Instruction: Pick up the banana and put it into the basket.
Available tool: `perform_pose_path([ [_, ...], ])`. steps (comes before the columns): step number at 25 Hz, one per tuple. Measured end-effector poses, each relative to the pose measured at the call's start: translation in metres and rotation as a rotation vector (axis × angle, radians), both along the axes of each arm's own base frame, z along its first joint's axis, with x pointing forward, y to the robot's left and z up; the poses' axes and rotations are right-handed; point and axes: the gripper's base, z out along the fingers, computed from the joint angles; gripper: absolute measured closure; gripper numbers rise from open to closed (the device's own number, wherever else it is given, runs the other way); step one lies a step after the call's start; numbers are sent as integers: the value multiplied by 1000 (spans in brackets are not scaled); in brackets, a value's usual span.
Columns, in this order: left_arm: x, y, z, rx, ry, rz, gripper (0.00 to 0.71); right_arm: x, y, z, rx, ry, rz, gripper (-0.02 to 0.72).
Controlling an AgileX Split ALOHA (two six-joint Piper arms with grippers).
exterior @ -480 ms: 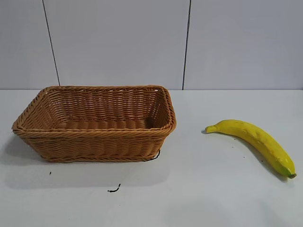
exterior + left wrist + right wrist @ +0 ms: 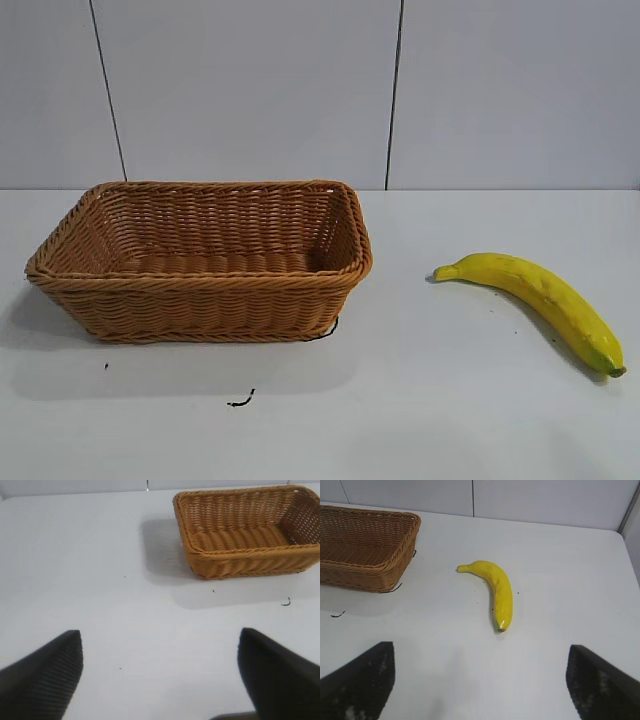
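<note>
Nearby, small black scrap (image 2: 240, 401) beside basket (image 2: 200, 285)

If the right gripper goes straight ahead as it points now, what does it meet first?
Probably the banana: it lies on the table ahead of the open right gripper, between its fingers' line. Depth is unclear, so it may touch bare table first.

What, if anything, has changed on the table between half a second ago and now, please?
Nothing visibly changed. The banana lies on the table to the right of the basket, apart from it, and the basket holds nothing. Neither arm shows in the exterior view; both hands are open, the right hand facing the banana, the left hand facing the basket.
</note>
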Motion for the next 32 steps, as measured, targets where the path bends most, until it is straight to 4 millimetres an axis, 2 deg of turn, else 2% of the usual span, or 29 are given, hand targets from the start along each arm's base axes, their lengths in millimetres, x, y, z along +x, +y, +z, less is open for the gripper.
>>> perform_pose_path([
  [3,0,0,0,0,0,0,75,10,0,10,2,57,0,69],
  [6,0,0,0,0,0,0,75,31,1,25,1,145,0,69],
  [12,0,0,0,0,0,0,75,95,2,45,-2,370,-1,69],
  [16,0,0,0,0,0,0,75,148,2,48,-7,512,1,69],
  [22,0,0,0,0,0,0,75,234,4,30,-29,704,20,69],
  [25,0,0,0,0,0,0,75,271,4,24,-60,739,54,69],
  [32,0,0,0,0,0,0,75,340,5,4,-134,770,138,69],
])
